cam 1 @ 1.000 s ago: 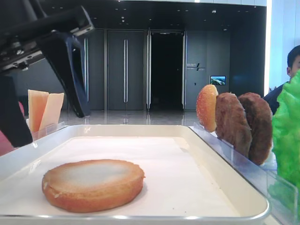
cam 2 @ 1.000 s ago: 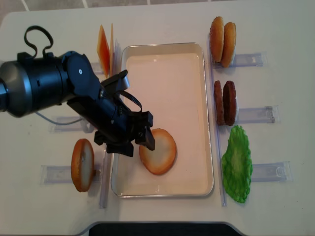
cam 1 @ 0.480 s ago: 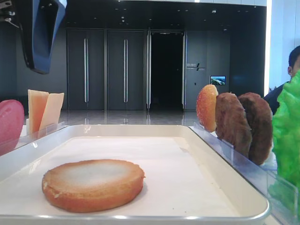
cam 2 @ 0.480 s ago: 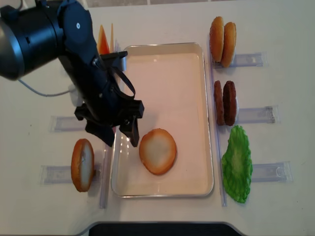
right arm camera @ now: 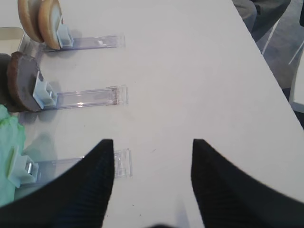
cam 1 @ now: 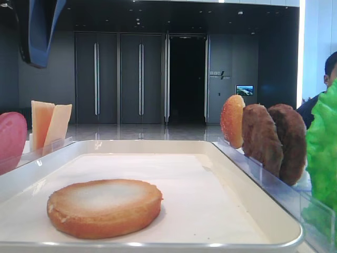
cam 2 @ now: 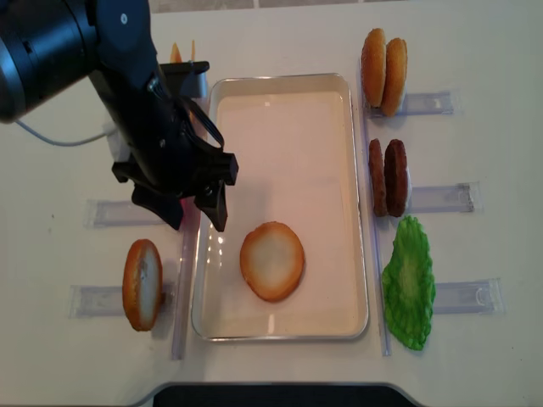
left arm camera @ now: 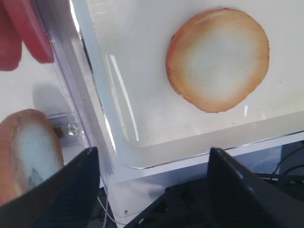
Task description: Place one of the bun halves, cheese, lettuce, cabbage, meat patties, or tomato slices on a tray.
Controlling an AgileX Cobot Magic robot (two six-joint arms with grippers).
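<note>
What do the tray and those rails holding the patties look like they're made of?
The tray looks like glossy cream plastic or enamelled metal: its rim glints, and matte white paper lines it. The rails look like clear hard plastic: the table shows through them. The patties look like rough moulded replicas, probably plastic.

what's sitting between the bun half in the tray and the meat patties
In the top view, only bare paper of the tray, its right rim and a clear rail lie between the bun half and the meat patties. No food sits in that stretch.

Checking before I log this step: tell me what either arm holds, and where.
Nothing. The left gripper has open, empty jaws; the bun half lies free on the tray. The right gripper is empty too.
</note>
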